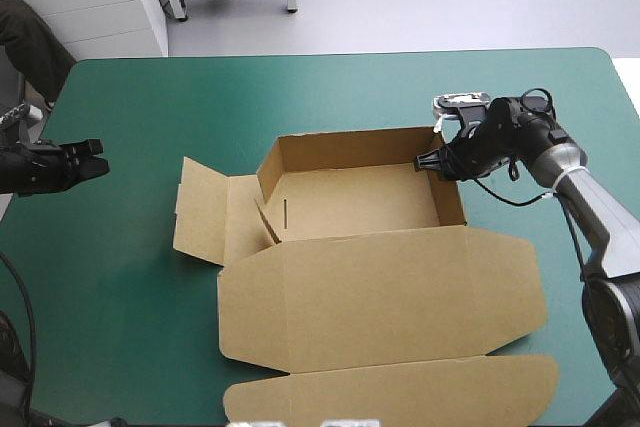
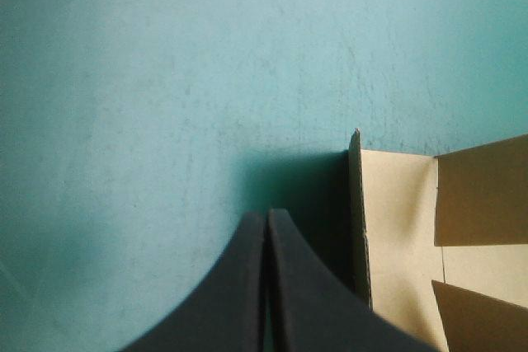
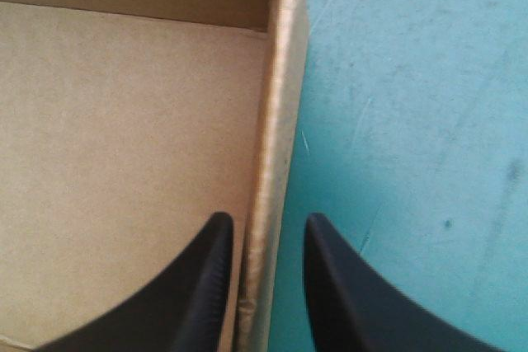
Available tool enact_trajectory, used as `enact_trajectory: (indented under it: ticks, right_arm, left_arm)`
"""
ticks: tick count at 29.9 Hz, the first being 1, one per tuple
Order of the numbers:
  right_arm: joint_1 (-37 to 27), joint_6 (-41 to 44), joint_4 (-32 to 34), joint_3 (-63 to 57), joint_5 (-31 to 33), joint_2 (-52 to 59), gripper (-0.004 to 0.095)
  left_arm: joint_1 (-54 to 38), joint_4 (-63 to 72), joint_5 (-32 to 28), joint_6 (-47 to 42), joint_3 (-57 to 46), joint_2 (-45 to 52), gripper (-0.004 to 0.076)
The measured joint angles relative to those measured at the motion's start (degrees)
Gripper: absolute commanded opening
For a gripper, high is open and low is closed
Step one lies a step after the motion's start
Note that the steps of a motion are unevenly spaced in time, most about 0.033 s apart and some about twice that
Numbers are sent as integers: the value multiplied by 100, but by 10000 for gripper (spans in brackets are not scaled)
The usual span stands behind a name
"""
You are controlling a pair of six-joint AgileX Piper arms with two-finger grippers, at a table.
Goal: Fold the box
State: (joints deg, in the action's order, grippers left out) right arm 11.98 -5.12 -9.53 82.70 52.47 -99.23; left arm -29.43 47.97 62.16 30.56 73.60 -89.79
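While the box (image 1: 380, 287) lies centred on the table (image 1: 140, 337) with its 9 o'clock flap flat, my right gripper (image 1: 426, 163) straddles the raised 3 o'clock wall, fingers apart. Next, I judge, my clenched left gripper (image 1: 98, 161), off at 9 o'clock, must lift that flap.

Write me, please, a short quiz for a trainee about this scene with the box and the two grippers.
1. True or false: the left gripper is shut, holds nothing, and is over the teal-green cover beside the box.
2. Fill in the missing word: the lid of the box is not raised; it lies ___ on the cover.
3. What stands between the open fingers of the right gripper?
A. the lid
B. the raised right wall of the box
C. nothing

Key: 1 true; 2 flat; 3 B.
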Motion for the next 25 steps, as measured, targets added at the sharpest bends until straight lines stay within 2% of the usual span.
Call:
enact_trajectory:
  ticks: [2,4,9,16,25]
  right_arm:
    - [0,7,15,0,-21,0,698]
    - [0,19,15,37,-1,0,747]
    - [0,48,15,491,389,-20,751]
    - [0,312,37,1592,1638,-27,751]
    - [107,570,100,1532,1854,535,750]
  left_arm:
    - [0,0,-19,0,0,0,-10]
    - [0,0,-24,45,0,0,-10]
    - [0,-5,-45,96,0,0,-10]
    - [0,164,-79,106,0,0,-10]
    - [0,185,-90,106,0,0,-10]
